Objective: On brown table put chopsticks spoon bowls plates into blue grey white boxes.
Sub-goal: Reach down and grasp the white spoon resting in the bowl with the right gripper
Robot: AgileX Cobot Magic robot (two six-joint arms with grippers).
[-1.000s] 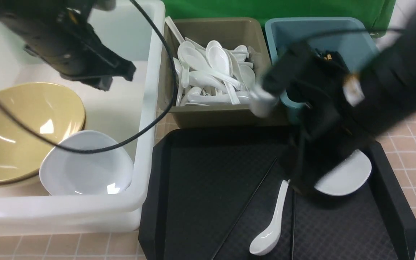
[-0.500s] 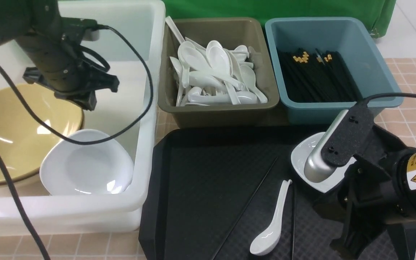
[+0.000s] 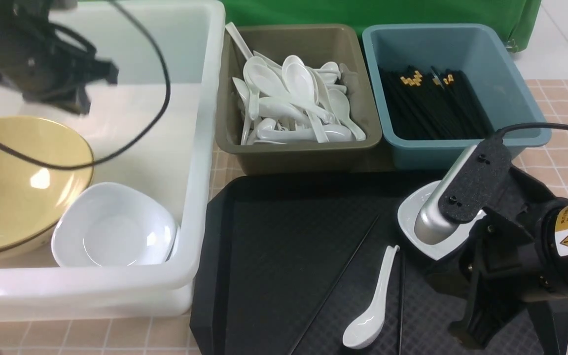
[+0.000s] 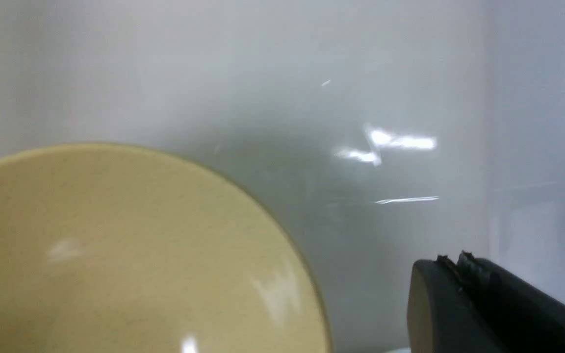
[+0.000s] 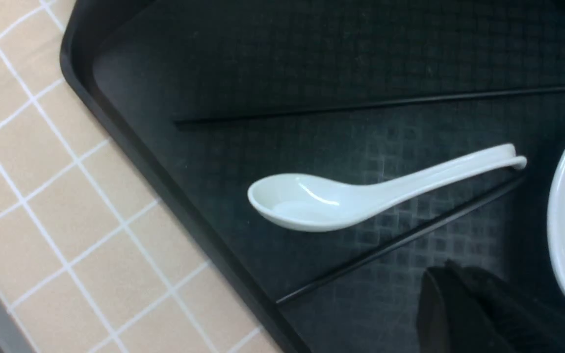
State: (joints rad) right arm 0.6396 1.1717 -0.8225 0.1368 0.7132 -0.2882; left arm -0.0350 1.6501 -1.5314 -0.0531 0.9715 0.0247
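The right claw [image 5: 443, 287], nearly closed, hangs low on its bent arm [image 3: 525, 246] beside the glossy white soup spoon [image 3: 375, 301] lying on the black textured tray [image 3: 274, 246]. The left claw [image 4: 451, 267], fully closed, hovers over the translucent white plastic tub [image 3: 204, 123].

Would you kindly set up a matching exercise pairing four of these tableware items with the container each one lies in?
Items:
1. yellow bowl
2. loose spoon
3. chopstick bundle
4. spoon heap

Places:
A. blue box
B. black tray
C. white tub
D. olive-grey box

Pairs: 1-C, 2-B, 3-A, 4-D.
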